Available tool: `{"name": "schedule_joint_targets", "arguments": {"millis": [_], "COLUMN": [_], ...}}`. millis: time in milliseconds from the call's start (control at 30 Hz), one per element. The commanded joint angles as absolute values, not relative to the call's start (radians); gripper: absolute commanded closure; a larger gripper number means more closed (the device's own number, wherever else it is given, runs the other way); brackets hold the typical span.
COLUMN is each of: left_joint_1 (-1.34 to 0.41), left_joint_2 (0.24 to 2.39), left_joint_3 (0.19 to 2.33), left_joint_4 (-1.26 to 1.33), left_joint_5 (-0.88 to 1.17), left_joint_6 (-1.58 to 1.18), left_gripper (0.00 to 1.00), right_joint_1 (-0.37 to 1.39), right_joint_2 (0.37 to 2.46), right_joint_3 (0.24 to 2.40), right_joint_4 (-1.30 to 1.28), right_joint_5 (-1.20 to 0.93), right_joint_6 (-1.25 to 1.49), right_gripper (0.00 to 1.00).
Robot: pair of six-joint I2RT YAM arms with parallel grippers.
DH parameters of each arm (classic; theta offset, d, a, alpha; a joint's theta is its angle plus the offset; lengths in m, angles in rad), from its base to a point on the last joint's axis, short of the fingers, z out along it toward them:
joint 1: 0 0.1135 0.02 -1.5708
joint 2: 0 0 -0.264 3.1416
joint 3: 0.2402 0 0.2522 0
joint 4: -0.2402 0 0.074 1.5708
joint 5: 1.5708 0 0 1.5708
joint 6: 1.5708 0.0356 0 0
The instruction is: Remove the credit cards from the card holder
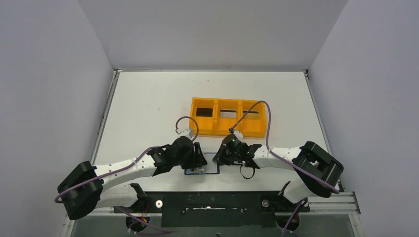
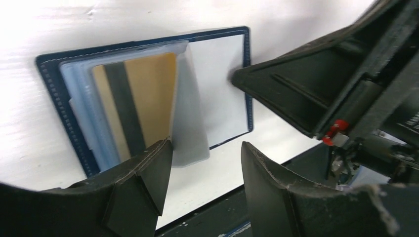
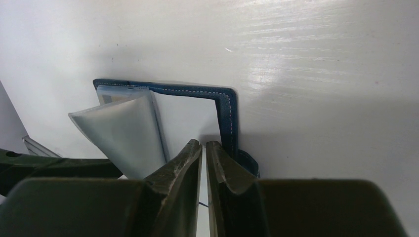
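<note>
Honestly, the clear sleeve (image 2: 190, 128) worries me most: the card holder (image 2: 217, 89) lies open flat by the table (image 1: 148, 108) front edge, at 6 o'clock from the orange tray (image 1: 230, 116). The beige credit card (image 2: 138, 98) sits tucked in plastic at 10 o'clock from my left gripper (image 2: 206, 177), whose fingers stand apart around nothing. If they pinch sleeve and card together the whole holder drags, and the right gripper (image 3: 204, 148), fingers nearly together and only pinning the bare half, could skid on that slick lining.

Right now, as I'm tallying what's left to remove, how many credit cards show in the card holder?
1: a gold credit card with a black stripe, in a clear sleeve of the open card holder. Others may hide in sleeves beneath.
</note>
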State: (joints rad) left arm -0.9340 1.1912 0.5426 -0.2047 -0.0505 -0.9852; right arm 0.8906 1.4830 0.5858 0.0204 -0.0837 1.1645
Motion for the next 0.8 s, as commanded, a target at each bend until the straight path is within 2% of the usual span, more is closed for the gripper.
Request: {"name": "schedule_joint_targets", "arguments": {"millis": [0, 367, 767], "left_joint_1": [-0.931, -0.934, -0.957], "left_joint_2": [1.174, 1.328, 1.422], "left_joint_3": [0.548, 0.548, 0.544], "left_joint_4": [-0.052, 0.123, 0.254], "left_joint_5": [0.016, 0.103, 0.187], "left_joint_6": [-0.971, -0.995, -1.013], "left_gripper": [0.47, 0.48, 0.48], "right_joint_1": [0.896, 0.893, 0.884], "right_joint_2": [1.5, 1.434, 1.211], "right_joint_3": [0.564, 0.518, 0.439], "right_joint_4": [0.019, 0.078, 0.095], "right_joint_5": [-0.062, -0.054, 0.03], "right_joint_6": [1.16, 1.192, 1.216], "right_gripper": [0.87, 0.86, 0.81]}}
